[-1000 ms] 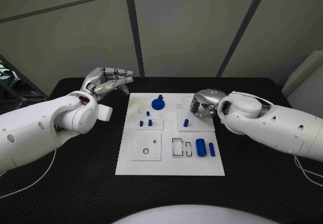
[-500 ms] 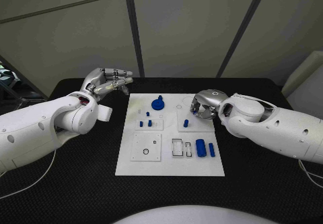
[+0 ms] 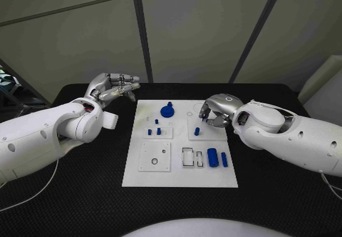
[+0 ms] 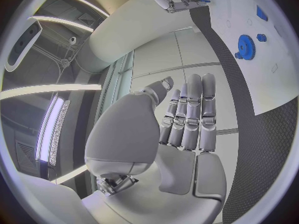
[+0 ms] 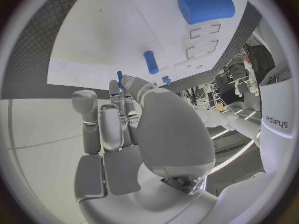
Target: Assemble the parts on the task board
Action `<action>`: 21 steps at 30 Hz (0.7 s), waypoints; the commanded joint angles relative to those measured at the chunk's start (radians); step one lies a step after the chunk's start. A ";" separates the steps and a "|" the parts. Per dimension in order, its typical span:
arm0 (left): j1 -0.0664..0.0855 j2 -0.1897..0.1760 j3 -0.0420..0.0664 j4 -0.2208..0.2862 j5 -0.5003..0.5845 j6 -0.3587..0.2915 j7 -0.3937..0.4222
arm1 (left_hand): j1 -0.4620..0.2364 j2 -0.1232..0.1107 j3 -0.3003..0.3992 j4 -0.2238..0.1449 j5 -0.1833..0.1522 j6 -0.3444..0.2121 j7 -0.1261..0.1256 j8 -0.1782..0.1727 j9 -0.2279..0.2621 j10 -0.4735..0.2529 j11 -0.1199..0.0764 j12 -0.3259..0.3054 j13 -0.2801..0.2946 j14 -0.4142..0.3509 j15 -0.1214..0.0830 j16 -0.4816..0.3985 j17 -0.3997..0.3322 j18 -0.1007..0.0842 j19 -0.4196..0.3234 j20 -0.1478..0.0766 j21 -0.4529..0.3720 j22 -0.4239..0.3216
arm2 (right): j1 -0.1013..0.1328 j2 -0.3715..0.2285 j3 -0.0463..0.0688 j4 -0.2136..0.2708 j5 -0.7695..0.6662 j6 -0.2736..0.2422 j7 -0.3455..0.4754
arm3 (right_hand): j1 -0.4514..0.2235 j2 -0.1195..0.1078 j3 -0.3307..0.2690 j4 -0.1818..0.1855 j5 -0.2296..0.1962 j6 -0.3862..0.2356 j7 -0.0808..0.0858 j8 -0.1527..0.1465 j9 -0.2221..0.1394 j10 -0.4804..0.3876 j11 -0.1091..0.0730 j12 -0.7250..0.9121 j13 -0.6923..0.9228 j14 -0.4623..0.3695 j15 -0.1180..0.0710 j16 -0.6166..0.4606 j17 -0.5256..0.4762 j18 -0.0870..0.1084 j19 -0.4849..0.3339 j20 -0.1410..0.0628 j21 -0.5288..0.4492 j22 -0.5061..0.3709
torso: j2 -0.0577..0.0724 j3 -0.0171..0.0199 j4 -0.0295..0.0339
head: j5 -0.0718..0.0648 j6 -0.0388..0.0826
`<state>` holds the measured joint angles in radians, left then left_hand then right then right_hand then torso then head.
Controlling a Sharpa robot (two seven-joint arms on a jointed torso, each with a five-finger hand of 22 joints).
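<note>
The white task board (image 3: 178, 173) lies mid-table. On it are a blue gear (image 3: 167, 109), short blue pegs (image 3: 154, 131), one peg (image 3: 196, 130) further right, and a thick blue cylinder (image 3: 212, 156) beside a thinner one (image 3: 224, 158). My right hand (image 3: 216, 111) hovers over the board's far right part, fingers curled. In the right wrist view its fingertips pinch a thin blue pin (image 5: 119, 76) above the board (image 5: 112, 30), with the peg (image 5: 151, 62) and thick cylinder (image 5: 207, 8) beyond. My left hand (image 3: 114, 87) is raised off the board's far left corner, fingers straight, holding nothing; the gear (image 4: 246, 47) shows past it.
The black table (image 3: 78, 197) surrounds the board on all sides. One raised white square block (image 3: 154, 155) with holes sits beside small slotted recesses (image 3: 189, 155) on the board's near half. Grey wall panels stand behind the table.
My right arm has shifted slightly, with its hand turning a little over the board's far right part. The left hand has barely moved.
</note>
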<state>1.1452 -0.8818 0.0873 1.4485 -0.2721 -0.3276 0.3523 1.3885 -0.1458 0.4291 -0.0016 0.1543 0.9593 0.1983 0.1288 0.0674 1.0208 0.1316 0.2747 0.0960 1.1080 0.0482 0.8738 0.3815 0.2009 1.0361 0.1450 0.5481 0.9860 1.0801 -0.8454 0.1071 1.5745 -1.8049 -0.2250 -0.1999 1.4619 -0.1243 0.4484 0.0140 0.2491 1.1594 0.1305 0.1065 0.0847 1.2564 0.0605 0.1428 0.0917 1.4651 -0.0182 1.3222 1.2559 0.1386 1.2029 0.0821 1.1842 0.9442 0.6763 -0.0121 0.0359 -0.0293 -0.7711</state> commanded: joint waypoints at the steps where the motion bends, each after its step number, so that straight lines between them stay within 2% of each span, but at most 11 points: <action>1: 0.001 0.001 0.001 -0.001 0.005 -0.003 0.007 | 0.003 0.008 -0.008 0.001 -0.005 -0.002 0.006 0.001 -0.001 -0.006 0.001 0.005 -0.001 -0.005 -0.001 -0.004 -0.001 -0.018 -0.002 -0.002 -0.006 -0.001 | 0.002 -0.004 0.002 0.044 0.015 -0.048 0.006 | -0.005 0.006 0.000 -0.006 0.007 0.006 -0.001 0.006 0.001 0.007 -0.004 -0.001 0.002 0.062 -0.005 0.005 0.003 -0.012 0.007 0.000 0.007 0.002 | 0.001 0.0010 -0.0010 | 0.008 0.001; 5: 0.001 0.004 0.001 -0.004 0.005 -0.003 0.007 | 0.003 0.008 -0.009 0.001 -0.005 -0.003 0.007 0.001 -0.001 -0.008 0.002 0.006 -0.001 -0.005 0.000 -0.005 -0.002 -0.018 -0.002 -0.002 -0.006 -0.002 | 0.003 -0.002 0.003 0.107 0.036 -0.076 0.019 | -0.005 0.006 0.001 -0.009 0.015 0.004 0.000 0.004 0.000 0.006 -0.003 -0.004 0.003 0.062 -0.005 0.009 0.004 -0.013 0.007 0.000 0.010 0.006 | 0.002 0.0008 0.0008 | 0.014 0.000; 7: 0.001 0.007 0.001 -0.005 0.005 -0.003 0.007 | 0.003 0.008 -0.009 0.001 -0.005 -0.003 0.007 0.001 -0.001 -0.008 0.002 0.006 -0.001 -0.005 0.000 -0.005 -0.002 -0.018 -0.002 -0.002 -0.006 -0.002 | 0.003 0.006 0.003 0.132 0.053 -0.087 0.026 | -0.006 0.006 0.002 -0.009 0.017 0.004 0.001 0.003 0.000 0.006 -0.003 -0.005 0.003 0.062 -0.005 0.009 0.004 -0.013 0.007 0.000 0.011 0.006 | 0.001 0.0005 0.0021 | 0.024 -0.002; 11: 0.001 0.011 0.001 -0.006 0.005 -0.003 0.007 | 0.003 0.008 -0.009 0.001 -0.005 -0.003 0.007 0.001 -0.001 -0.008 0.002 0.006 -0.001 -0.005 0.000 -0.005 -0.002 -0.018 -0.002 -0.002 -0.006 -0.002 | 0.002 0.024 0.003 0.154 0.078 -0.094 0.037 | -0.008 0.006 0.002 -0.010 0.019 0.003 0.001 0.002 0.000 0.005 -0.002 -0.006 0.003 0.062 -0.004 0.010 0.004 -0.013 0.007 0.001 0.012 0.007 | 0.001 -0.0001 0.0014 | 0.038 -0.001; 14: 0.001 0.019 0.001 -0.009 0.005 -0.004 0.007 | 0.003 0.008 -0.009 0.001 -0.005 -0.003 0.007 0.001 -0.001 -0.008 0.002 0.006 -0.001 -0.005 0.000 -0.005 -0.002 -0.018 -0.002 -0.002 -0.006 -0.002 | 0.002 0.046 0.003 0.158 0.093 -0.091 0.046 | -0.008 0.006 0.002 -0.010 0.020 0.002 0.002 0.001 -0.001 0.004 -0.002 -0.007 0.003 0.062 -0.004 0.011 0.005 -0.013 0.007 0.001 0.013 0.008 | 0.002 -0.0007 0.0016 | 0.053 0.000; 17: 0.001 0.026 0.001 -0.013 0.005 -0.003 0.007 | 0.003 0.008 -0.009 0.001 -0.005 -0.003 0.007 0.001 -0.001 -0.008 0.002 0.006 -0.001 -0.005 0.000 -0.005 -0.002 -0.018 -0.002 -0.002 -0.006 -0.002 | 0.001 0.080 0.002 0.146 0.104 -0.083 0.058 | -0.008 0.006 0.003 -0.011 0.021 0.001 0.002 0.001 -0.001 0.004 -0.002 -0.008 0.003 0.062 -0.004 0.013 0.007 -0.013 0.007 0.001 0.013 0.008 | 0.003 -0.0006 0.0011 | 0.079 -0.001; 18: 0.001 0.029 0.001 -0.014 0.005 -0.002 0.006 | 0.003 0.008 -0.009 0.001 -0.005 -0.003 0.007 0.001 -0.001 -0.008 0.002 0.006 -0.001 -0.005 0.000 -0.005 -0.002 -0.018 -0.002 -0.002 -0.006 -0.002 | 0.000 0.091 0.002 0.140 0.106 -0.080 0.061 | -0.008 0.006 0.003 -0.011 0.021 0.001 0.002 0.001 -0.001 0.004 -0.002 -0.008 0.003 0.062 -0.004 0.013 0.007 -0.013 0.007 0.001 0.013 0.008 | 0.003 -0.0009 0.0010 | 0.084 -0.002; 21: 0.001 0.034 0.001 -0.017 0.005 0.000 0.006 | 0.003 0.009 -0.010 0.001 -0.004 -0.005 0.008 0.000 -0.001 -0.009 0.002 0.006 -0.001 -0.005 0.000 -0.006 -0.003 -0.018 -0.001 -0.001 -0.007 -0.002 | -0.011 0.117 0.001 0.124 0.109 -0.070 0.068 | -0.008 0.006 0.003 -0.012 0.021 0.000 0.003 0.000 -0.001 0.003 -0.001 -0.009 0.003 0.062 -0.004 0.014 0.007 -0.013 0.007 0.001 0.015 0.010 | 0.002 -0.0014 0.0018 | 0.100 -0.003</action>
<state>1.1452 -0.8494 0.0873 1.4324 -0.2715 -0.3295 0.3522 1.3885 -0.1458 0.4263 0.0013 0.1543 0.9558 0.2019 0.1288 0.0675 1.0173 0.1352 0.2747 0.0960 1.1080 0.0482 0.8742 0.3798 0.2009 1.0361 0.1450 0.5481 0.9845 1.0720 -0.7307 0.1087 1.7047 -1.7210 -0.2899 -0.1585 1.4577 -0.1207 0.4514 0.0055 0.2650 1.1590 0.1305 0.1036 0.0833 1.2564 0.0605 0.1370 0.0941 1.4651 -0.0182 1.3328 1.2620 0.1318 1.2028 0.0821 1.1925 0.9535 0.6785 -0.0128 0.0372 0.0601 -0.7732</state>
